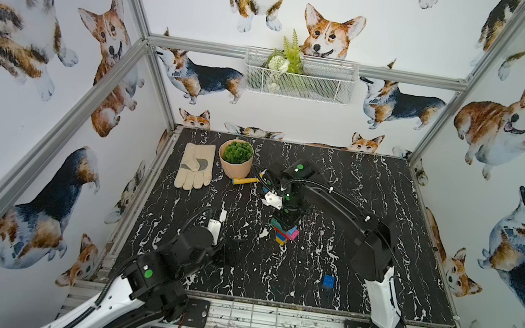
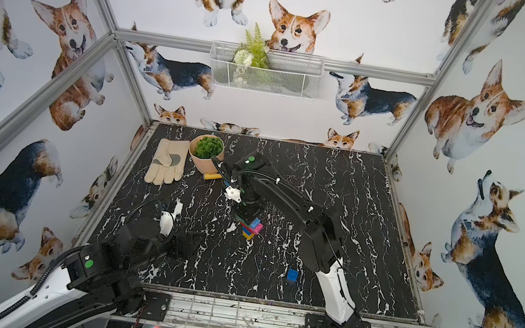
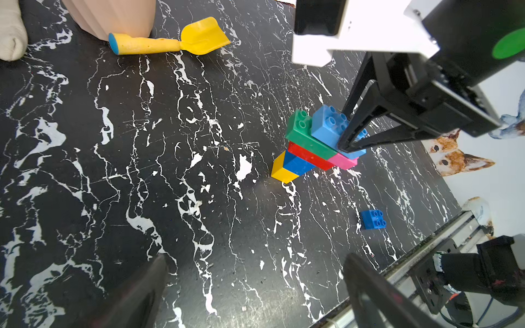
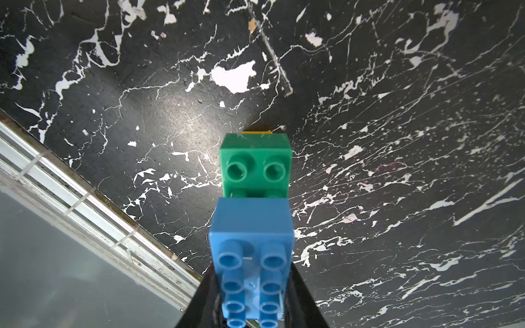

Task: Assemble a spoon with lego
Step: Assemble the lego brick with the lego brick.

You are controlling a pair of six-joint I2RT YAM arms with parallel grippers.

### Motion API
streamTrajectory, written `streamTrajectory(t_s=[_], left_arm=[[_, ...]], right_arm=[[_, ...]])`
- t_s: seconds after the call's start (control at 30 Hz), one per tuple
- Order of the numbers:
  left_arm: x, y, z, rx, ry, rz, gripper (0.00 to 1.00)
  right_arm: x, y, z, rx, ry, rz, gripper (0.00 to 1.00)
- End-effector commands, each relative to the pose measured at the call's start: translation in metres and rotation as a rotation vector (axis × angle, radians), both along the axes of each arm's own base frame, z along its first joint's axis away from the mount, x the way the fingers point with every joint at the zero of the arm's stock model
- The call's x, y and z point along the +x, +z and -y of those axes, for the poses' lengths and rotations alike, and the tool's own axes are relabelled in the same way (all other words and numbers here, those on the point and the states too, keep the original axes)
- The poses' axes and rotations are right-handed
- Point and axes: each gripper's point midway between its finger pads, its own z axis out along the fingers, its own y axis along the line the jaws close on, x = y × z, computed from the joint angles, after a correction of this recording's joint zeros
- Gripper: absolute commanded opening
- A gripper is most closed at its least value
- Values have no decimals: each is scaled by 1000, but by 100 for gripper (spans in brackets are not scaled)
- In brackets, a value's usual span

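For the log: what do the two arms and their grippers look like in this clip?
The left arm and right arm match: black jointed links, a white base segment, round green stickers, black corrugated cable alongside. The left gripper and right gripper have two slim black fingers each; a white mount sits at the right wrist.

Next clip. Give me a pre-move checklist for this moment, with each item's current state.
1. Grip: right end effector shut on the light blue brick: ok.
2. Seating: light blue brick fully pressed onto the green brick: cannot tell.
3. Stability: spoon upright on its yellow brick: ok.
4. Clearance: left end effector open, apart from the spoon: ok.
5. Completeness: one dark blue brick lies loose on the table: not ok.
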Motion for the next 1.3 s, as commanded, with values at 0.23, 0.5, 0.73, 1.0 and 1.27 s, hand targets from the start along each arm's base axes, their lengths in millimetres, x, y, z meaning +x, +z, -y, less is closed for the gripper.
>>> streamTrajectory(t_s=[0.23, 0.5, 0.73, 1.0, 1.27], left_arm=[[1, 0, -1, 6, 9, 0, 100], [0, 0, -1, 7, 7, -1, 100], [1, -1, -1, 12, 6, -3, 100], [1, -2, 0, 17, 4, -7, 100], [1, -2, 0, 16, 2, -7, 100]], right_arm=[[1, -11, -23, 101, 31, -20, 0], [2, -4, -28, 143, 34, -9, 0], [2, 3, -30, 181, 34, 12, 0], [2, 7, -32, 212, 30, 25, 0], [3, 8, -31, 209, 32, 29, 0]])
